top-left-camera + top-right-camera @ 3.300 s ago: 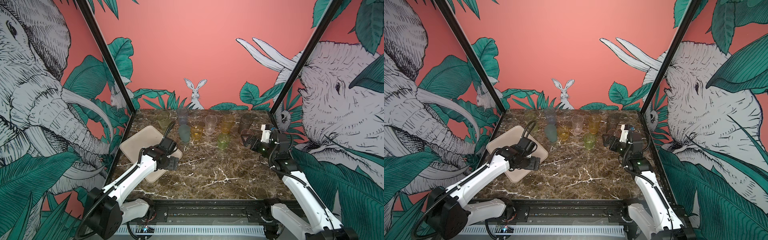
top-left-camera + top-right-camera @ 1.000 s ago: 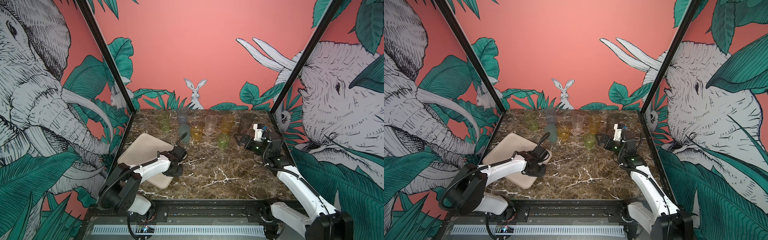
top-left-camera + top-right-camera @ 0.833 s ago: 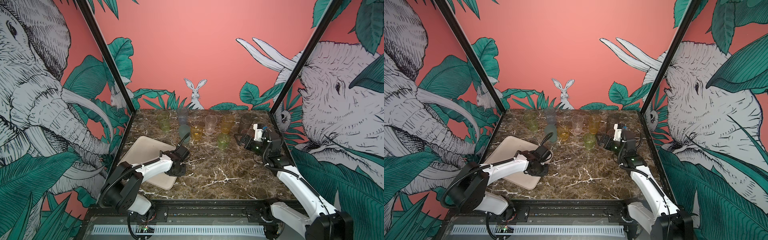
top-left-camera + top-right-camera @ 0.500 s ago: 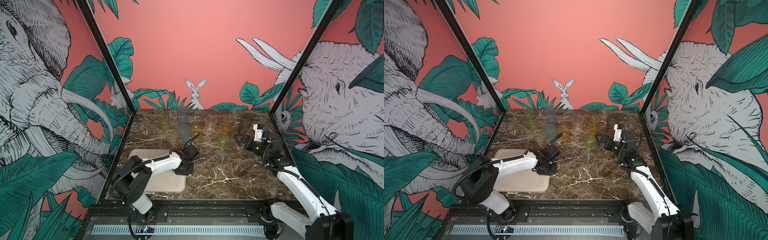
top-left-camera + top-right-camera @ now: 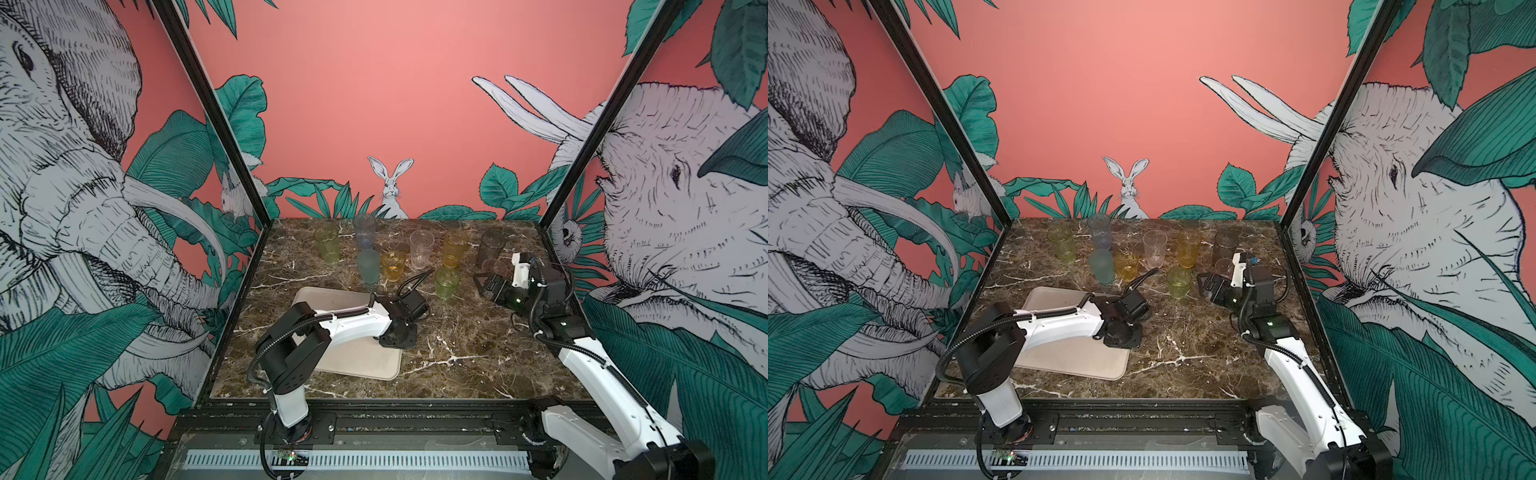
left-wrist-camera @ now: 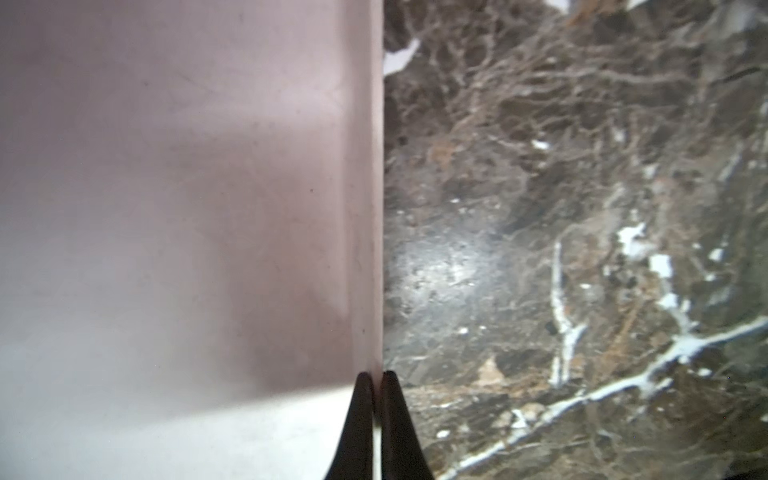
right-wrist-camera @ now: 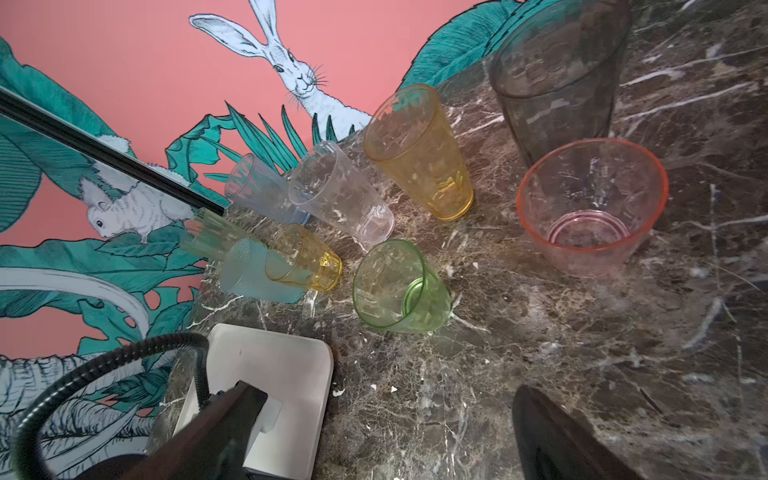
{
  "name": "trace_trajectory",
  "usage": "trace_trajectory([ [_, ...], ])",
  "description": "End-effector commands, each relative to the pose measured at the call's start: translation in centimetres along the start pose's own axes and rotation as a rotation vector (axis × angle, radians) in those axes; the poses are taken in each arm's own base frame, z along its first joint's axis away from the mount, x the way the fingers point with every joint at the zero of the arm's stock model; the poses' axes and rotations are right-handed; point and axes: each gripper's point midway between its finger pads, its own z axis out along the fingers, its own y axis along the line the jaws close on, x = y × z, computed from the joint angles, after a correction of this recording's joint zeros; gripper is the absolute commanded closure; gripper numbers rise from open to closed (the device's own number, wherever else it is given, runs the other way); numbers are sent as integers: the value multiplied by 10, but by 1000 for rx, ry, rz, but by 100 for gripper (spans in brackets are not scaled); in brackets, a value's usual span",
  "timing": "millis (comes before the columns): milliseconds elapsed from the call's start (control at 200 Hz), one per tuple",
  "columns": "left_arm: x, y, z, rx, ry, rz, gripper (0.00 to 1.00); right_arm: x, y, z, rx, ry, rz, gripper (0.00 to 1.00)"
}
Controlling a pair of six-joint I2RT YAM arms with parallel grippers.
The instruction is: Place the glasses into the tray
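Left wrist view: left gripper (image 6: pixel 374 376) pinched tight on the right rim of the tray (image 6: pixel 166 208), fingertips nearly touching. In both top views the tray sits near-left on the marble table (image 5: pixel 457 357), floor bare. All nine glasses (image 5: pixel 417 249) stand upright at the far side of the marble, outside the tray. Right gripper (image 5: pixel 482 284) has its jaws wide, gripping nothing, close to the pink glass (image 7: pixel 590 208), with the smoky grey glass (image 7: pixel 557 75) just beyond.
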Motion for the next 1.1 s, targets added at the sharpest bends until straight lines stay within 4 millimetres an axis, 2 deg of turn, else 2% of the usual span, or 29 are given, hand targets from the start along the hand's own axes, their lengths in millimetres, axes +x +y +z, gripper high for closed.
trace_trajectory([
  [0, -8, -42, -7, 120, -23, -16, 100, -18, 0, -12, 35, -57, -19, 1],
  [130, -8, -63, -5, 155, -13, -10, 100, -21, -1, -15, 36, -67, -6, 1],
  [265, -19, -78, -8, 182, -22, -22, 100, -25, -2, -19, 50, -64, -2, 1],
  [490, -23, -111, 4, 295, 32, -58, 100, -32, -4, -34, 91, -91, -18, 1],
  [695, -30, -132, 11, 377, 50, -107, 100, -30, -9, -40, 128, -84, -18, 1],
  [895, -31, -149, 15, 395, 60, -86, 100, -33, -4, -43, 114, -88, -22, 1],
  [970, -31, -154, 12, 393, 62, -50, 98, -33, -3, -43, 108, -87, -24, 1],
  [1095, -37, -151, -9, 361, 7, 17, 88, -29, 0, -40, 77, -80, -21, 1],
])
